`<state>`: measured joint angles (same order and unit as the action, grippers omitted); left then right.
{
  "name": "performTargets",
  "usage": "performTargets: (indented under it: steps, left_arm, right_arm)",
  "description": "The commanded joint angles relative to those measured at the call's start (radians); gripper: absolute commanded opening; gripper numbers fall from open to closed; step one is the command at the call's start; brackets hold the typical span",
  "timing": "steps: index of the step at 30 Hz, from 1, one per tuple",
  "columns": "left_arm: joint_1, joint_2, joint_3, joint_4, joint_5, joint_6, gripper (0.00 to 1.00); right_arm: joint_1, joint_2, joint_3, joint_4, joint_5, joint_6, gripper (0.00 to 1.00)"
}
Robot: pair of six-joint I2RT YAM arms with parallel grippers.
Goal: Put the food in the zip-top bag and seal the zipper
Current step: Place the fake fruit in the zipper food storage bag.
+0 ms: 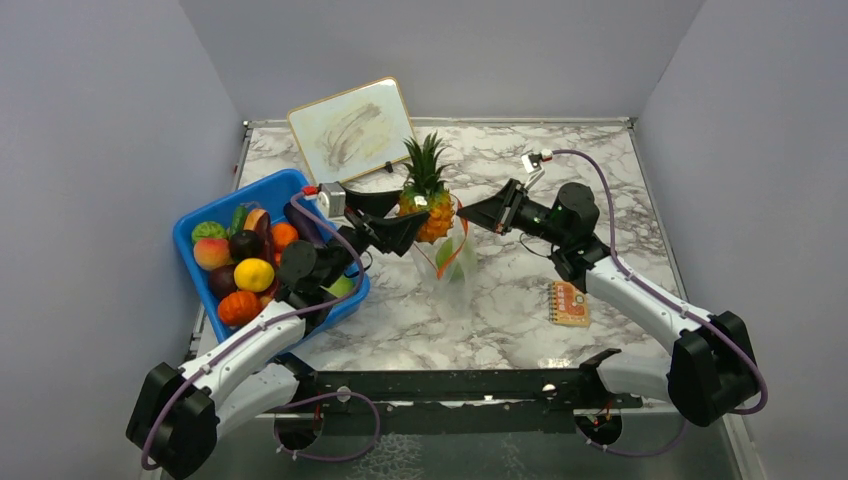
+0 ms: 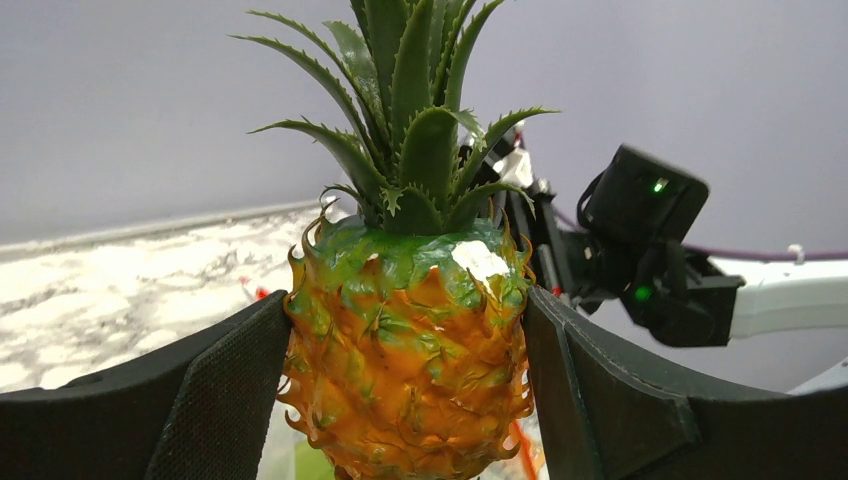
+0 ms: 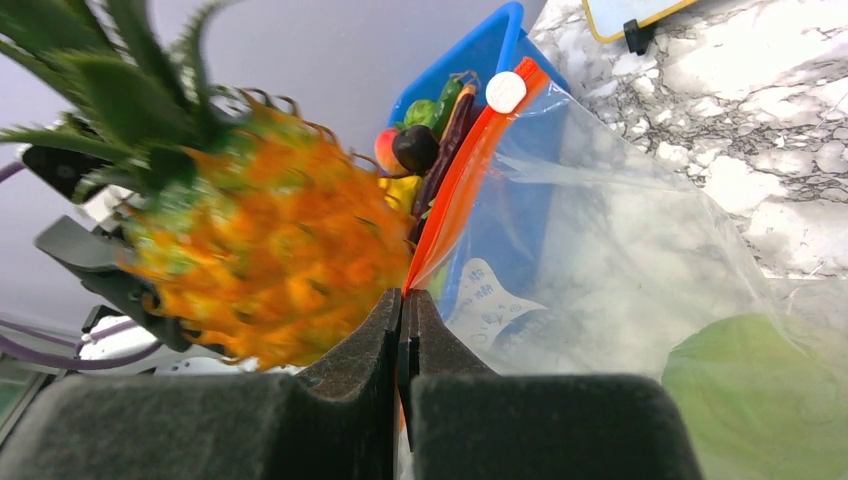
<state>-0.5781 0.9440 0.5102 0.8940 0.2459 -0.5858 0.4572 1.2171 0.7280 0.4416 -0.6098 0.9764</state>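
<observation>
My left gripper (image 1: 415,222) is shut on a toy pineapple (image 1: 430,198), orange with spiky green leaves, and holds it upright at the mouth of the clear zip-top bag (image 1: 452,272). In the left wrist view the pineapple (image 2: 410,350) sits between both pads. My right gripper (image 1: 470,214) is shut on the bag's orange-red zipper strip (image 3: 455,190) and holds that rim up. A white slider (image 3: 506,92) sits on the strip's far end. A green piece (image 3: 745,390) lies inside the bag.
A blue tub (image 1: 215,215) with several toy fruits stands at the left behind my left arm. A framed whiteboard (image 1: 352,128) leans at the back. A small orange card (image 1: 570,303) lies on the marble table near my right arm.
</observation>
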Motion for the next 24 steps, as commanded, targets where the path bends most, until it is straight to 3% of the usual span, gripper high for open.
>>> performTargets:
  steps: [1,9,15,21,24]
  left_arm:
    - [-0.005,0.002,-0.051,0.068,-0.023,0.047,0.26]
    - [-0.007,0.046,-0.108,0.205,-0.032,0.016,0.26]
    - [-0.034,0.085,-0.134,0.316,-0.089,-0.096,0.26]
    - [-0.051,0.089,-0.166,0.332,-0.138,-0.053,0.26]
    - [-0.053,0.111,-0.217,0.429,-0.159,-0.054,0.26]
  right_arm:
    - [0.005,-0.002,0.000,0.052,0.010,0.013,0.01]
    - [0.005,0.020,0.000,0.089,-0.015,0.032,0.01]
    - [0.006,0.030,-0.001,0.106,-0.021,0.041,0.01]
    - [0.006,0.031,-0.002,0.109,-0.022,0.042,0.01]
    - [0.006,0.036,0.002,0.112,-0.026,0.044,0.01]
